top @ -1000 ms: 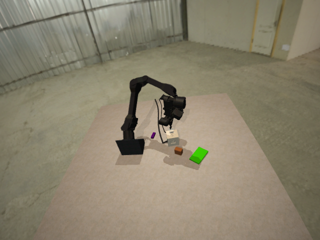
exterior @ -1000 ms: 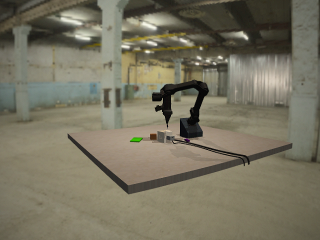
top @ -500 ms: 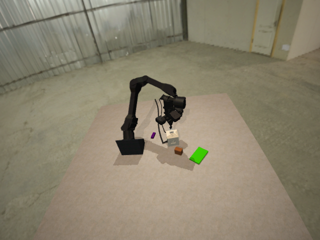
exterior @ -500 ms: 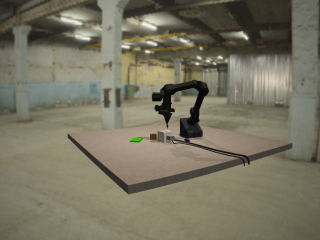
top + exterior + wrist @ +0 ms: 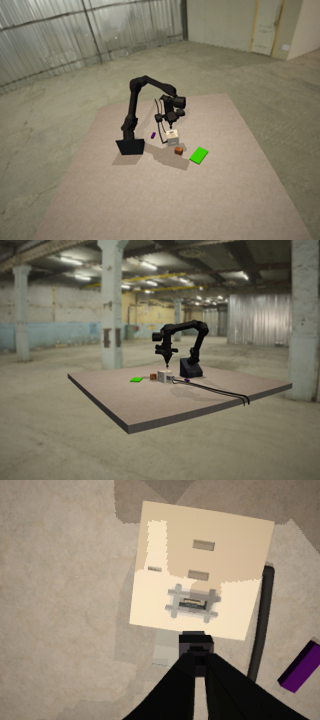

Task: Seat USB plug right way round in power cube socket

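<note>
Gripper (image 5: 170, 126) (image 5: 167, 366) (image 5: 199, 663) gripping plug (image 5: 170, 128) (image 5: 167, 367) (image 5: 192, 672), hovering above cube (image 5: 172, 138) (image 5: 161, 376) (image 5: 230, 545); orange block (image 5: 178, 151) (image 5: 153, 376) and green slab (image 5: 199, 155) (image 5: 136, 379) lying nearby.

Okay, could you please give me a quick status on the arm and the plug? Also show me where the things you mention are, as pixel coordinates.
Pincer (image 5: 170, 127) (image 5: 167, 366) (image 5: 199, 663) shut on USB plug (image 5: 194, 641). Plug out, above power cube (image 5: 172, 138) (image 5: 161, 376) (image 5: 225, 545), socket open. Orange block (image 5: 178, 151) (image 5: 153, 376) near cube.

On counter (image 5: 165, 186) (image 5: 144, 400): power cube (image 5: 172, 137) (image 5: 162, 376) (image 5: 200, 545)
Right of cube, top view: flat slab (image 5: 199, 155) (image 5: 136, 379)
Left of cube, top view: small bar (image 5: 153, 135) (image 5: 186, 380) (image 5: 301, 667)
</note>
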Available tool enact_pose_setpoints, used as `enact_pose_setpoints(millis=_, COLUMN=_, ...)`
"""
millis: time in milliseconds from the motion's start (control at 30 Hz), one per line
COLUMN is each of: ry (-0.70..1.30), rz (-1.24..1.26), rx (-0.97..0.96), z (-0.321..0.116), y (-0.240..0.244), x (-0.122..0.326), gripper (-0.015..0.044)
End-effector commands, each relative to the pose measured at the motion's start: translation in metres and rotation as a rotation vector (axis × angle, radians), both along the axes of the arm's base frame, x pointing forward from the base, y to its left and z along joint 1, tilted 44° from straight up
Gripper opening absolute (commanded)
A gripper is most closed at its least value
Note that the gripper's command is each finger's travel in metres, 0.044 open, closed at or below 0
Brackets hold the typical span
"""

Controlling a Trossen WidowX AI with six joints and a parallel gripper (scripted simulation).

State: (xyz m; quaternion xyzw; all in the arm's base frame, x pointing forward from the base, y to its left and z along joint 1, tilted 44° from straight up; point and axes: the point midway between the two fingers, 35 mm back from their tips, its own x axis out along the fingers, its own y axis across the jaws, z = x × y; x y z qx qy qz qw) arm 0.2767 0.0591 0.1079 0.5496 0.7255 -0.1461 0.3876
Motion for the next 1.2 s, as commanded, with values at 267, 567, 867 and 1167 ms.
enact_pose_setpoints(millis=267, ry=0.146, rz=-0.156, rx=-0.021, z=-0.0001, y=-0.0001, x=0.0003, gripper=0.0)
enact_pose_setpoints(millis=567, ry=0.146, rz=-0.156, rx=-0.021, z=-0.0001, y=-0.0001, x=0.0003, gripper=0.0)
enact_pose_setpoints(millis=867, ry=0.139, rz=-0.15, rx=-0.023, z=-0.0011, y=0.0003, x=0.0003, gripper=0.0)
enact_pose_setpoints(millis=1167, ry=0.135, rz=-0.148, rx=-0.026, z=-0.0022, y=0.0007, x=0.0003, gripper=0.0)
